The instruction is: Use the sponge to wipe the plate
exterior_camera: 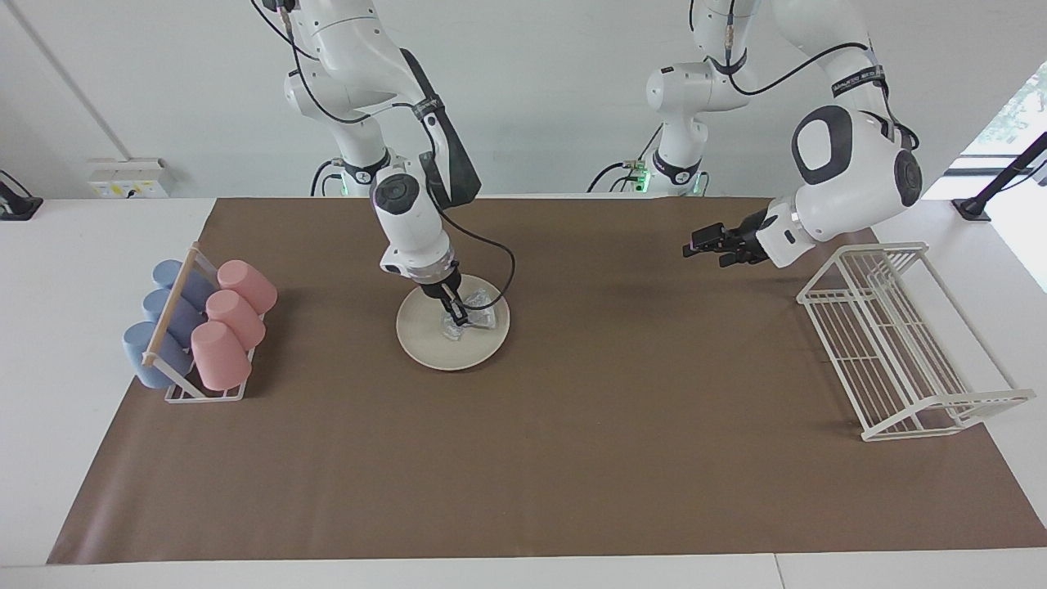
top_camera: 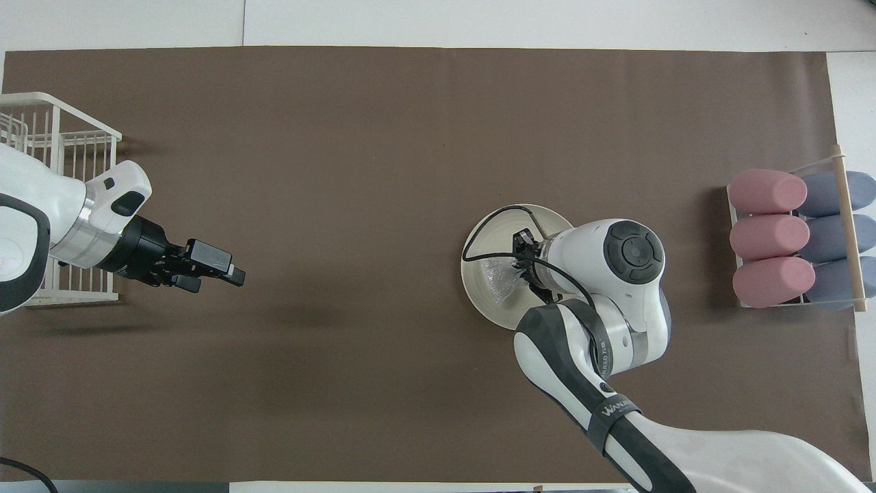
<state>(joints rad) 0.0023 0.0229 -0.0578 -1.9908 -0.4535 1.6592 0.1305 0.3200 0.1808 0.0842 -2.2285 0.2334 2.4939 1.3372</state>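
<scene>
The cream-white plate (exterior_camera: pixel 433 339) (top_camera: pixel 482 301) lies flat on the brown mat toward the right arm's end of the table. The silvery sponge (exterior_camera: pixel 468 323) (top_camera: pixel 501 281) rests on the plate. My right gripper (exterior_camera: pixel 455 314) points down onto the plate and is shut on the sponge, pressing it against the plate; in the overhead view the arm's wrist covers part of the plate. My left gripper (exterior_camera: pixel 694 246) (top_camera: pixel 229 270) hangs in the air over bare mat beside the white rack and holds nothing; the arm waits.
A white wire dish rack (exterior_camera: pixel 896 339) (top_camera: pixel 48 147) stands at the left arm's end. A rack of pink cups (exterior_camera: pixel 233 319) (top_camera: pixel 770 236) and blue cups (exterior_camera: pixel 168 311) (top_camera: pixel 838 236) stands at the right arm's end. The brown mat (exterior_camera: pixel 572 458) covers the table.
</scene>
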